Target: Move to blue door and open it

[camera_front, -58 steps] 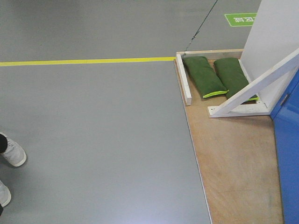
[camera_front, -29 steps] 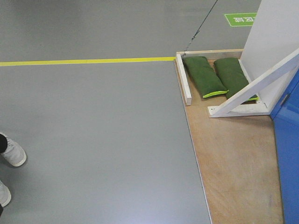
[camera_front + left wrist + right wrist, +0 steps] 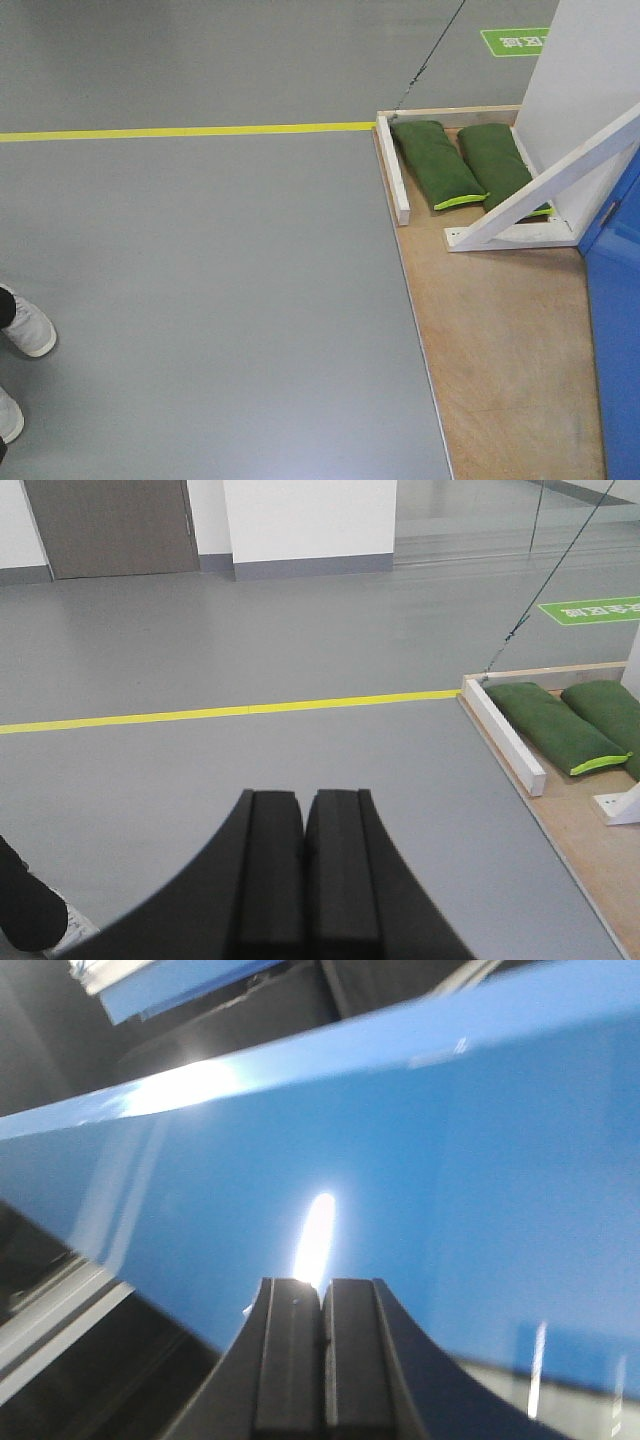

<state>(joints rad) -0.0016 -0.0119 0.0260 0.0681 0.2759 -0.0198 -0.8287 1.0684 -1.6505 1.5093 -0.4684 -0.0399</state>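
The blue door (image 3: 615,330) shows as a glossy blue strip along the right edge of the front view, standing on a plywood base (image 3: 500,340). In the right wrist view the blue door (image 3: 420,1160) fills most of the frame, tilted, with a bright glare on it. My right gripper (image 3: 322,1295) is shut, empty, pointing at that blue panel. My left gripper (image 3: 304,805) is shut too, holding nothing, and points over bare grey floor. The door's handle is not visible in any view.
Two green sandbags (image 3: 438,162) lie on the plywood base behind a white brace beam (image 3: 545,190) and a white panel (image 3: 585,70). A yellow floor line (image 3: 180,131) crosses the grey floor. A person's white shoes (image 3: 25,325) stand at the left edge.
The front view has not shifted; the blue door strip at the right edge looks marginally wider. Both grippers stay as they were.
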